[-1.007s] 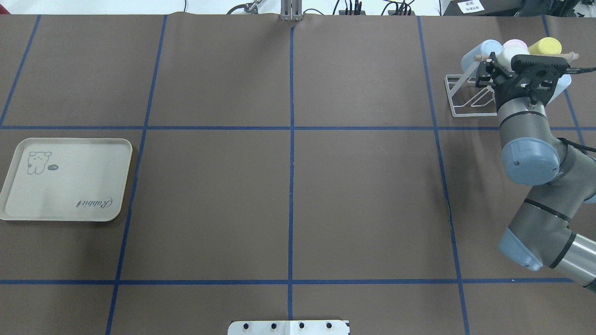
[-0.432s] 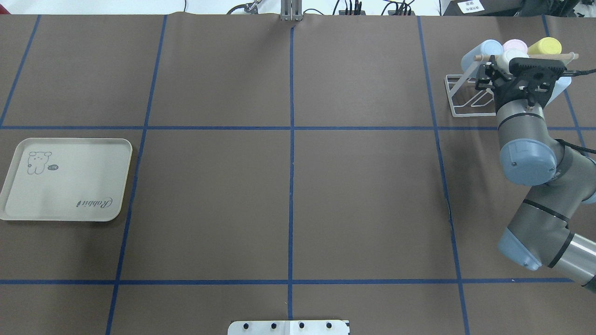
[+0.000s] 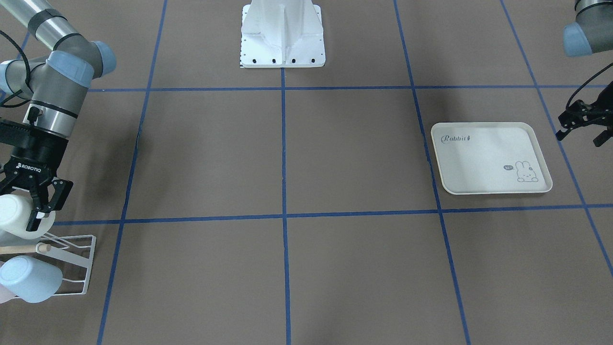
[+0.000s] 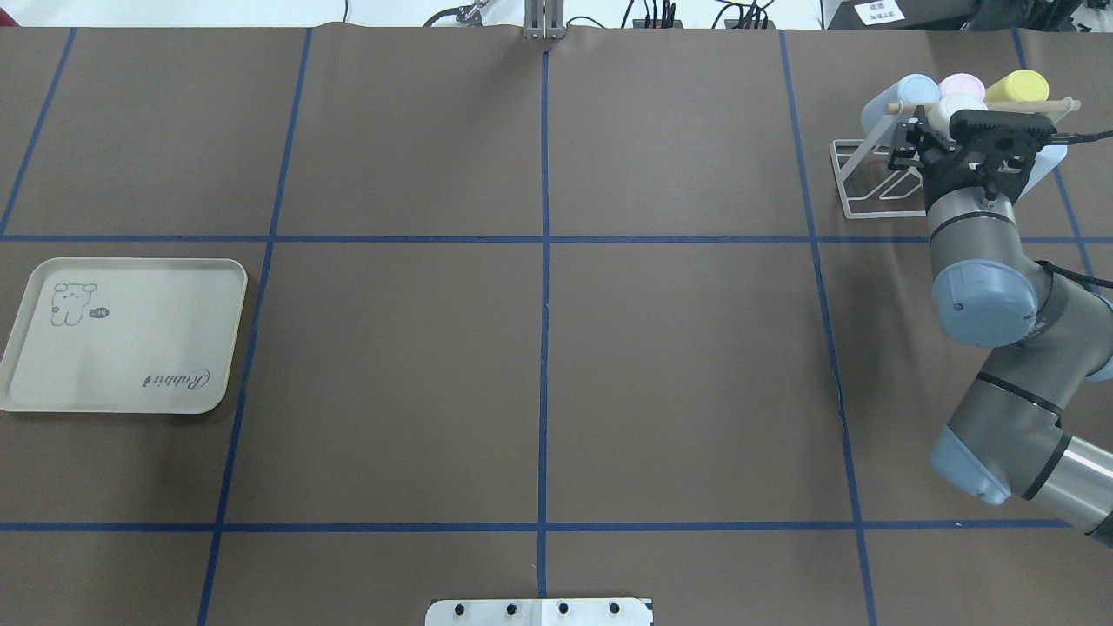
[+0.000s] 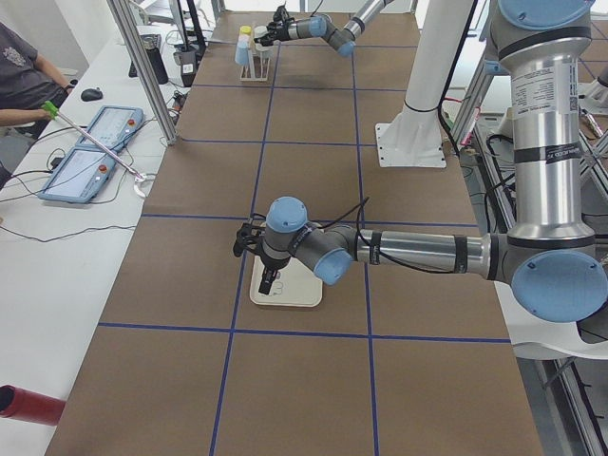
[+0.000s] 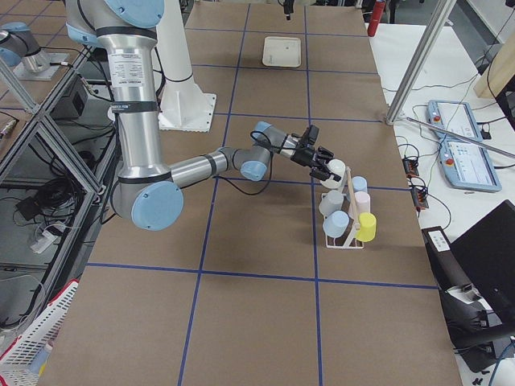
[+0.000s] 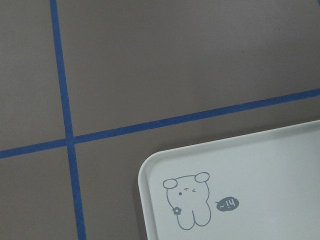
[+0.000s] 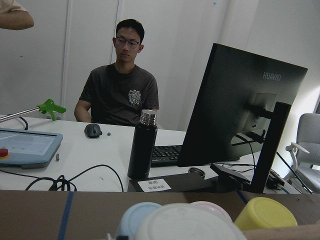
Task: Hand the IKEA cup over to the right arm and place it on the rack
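"ROBOTIQ": white letters on black body of right claw (image 3: pixel 34 213), left edge of front-facing view
"Rabbit": script lettering on cream tray (image 3: pixel 483 158), upper left corner of tray in front-facing view; reads upside down in overhead view
"hi~": grey speech bubble beside rabbit drawing on tray
"HUAWEI": back of black monitor (image 8: pixel 240 110), right wrist view
White label (image 8: pixel 153 185) below monitor: print too small to read

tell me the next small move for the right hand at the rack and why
Probably ease the white cup a touch lower onto its prong before any release. The right hand is shut on the cup at the top of the rack, by the wooden dowel, with the blue cup already hung. Whether the white cup is fully seated cannot be told.
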`<state>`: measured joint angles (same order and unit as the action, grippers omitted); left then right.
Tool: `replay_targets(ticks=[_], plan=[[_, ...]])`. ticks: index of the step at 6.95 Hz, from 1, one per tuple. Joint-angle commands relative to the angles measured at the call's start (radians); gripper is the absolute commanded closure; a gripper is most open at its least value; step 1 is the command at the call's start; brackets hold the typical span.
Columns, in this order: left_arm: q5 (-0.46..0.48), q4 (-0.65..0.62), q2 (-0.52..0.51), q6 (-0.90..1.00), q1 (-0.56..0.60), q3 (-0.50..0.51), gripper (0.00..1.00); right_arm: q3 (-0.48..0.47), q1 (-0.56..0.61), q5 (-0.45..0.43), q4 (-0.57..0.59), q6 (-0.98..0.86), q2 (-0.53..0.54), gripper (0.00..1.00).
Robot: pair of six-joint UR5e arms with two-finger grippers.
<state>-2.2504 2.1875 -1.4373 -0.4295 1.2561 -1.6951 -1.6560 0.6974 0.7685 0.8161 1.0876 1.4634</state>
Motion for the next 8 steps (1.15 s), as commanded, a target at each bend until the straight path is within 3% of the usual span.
replay_targets(ticks=[1, 3, 4, 6, 8], plan=[[0.000, 0.000, 0.000, 0.000, -0.001, 0.000, 0.00, 0.008, -0.001, 0.006, 0.000, 0.002, -0.002, 1.00], [0.000, 0.000, 0.000, 0.000, -0.001, 0.000, 0.00, 0.012, -0.002, 0.006, 0.000, 0.002, -0.002, 1.00], [0.000, 0.000, 0.000, 0.000, -0.001, 0.000, 0.00, 0.015, -0.004, 0.006, 0.000, 0.002, -0.002, 0.83], [0.000, 0.000, 0.000, 0.000, -0.001, 0.000, 0.00, 0.030, -0.009, 0.006, 0.000, 0.003, -0.012, 0.07], [0.000, 0.000, 0.000, 0.000, -0.001, 0.000, 0.00, 0.042, -0.009, 0.005, -0.002, 0.012, -0.035, 0.01]])
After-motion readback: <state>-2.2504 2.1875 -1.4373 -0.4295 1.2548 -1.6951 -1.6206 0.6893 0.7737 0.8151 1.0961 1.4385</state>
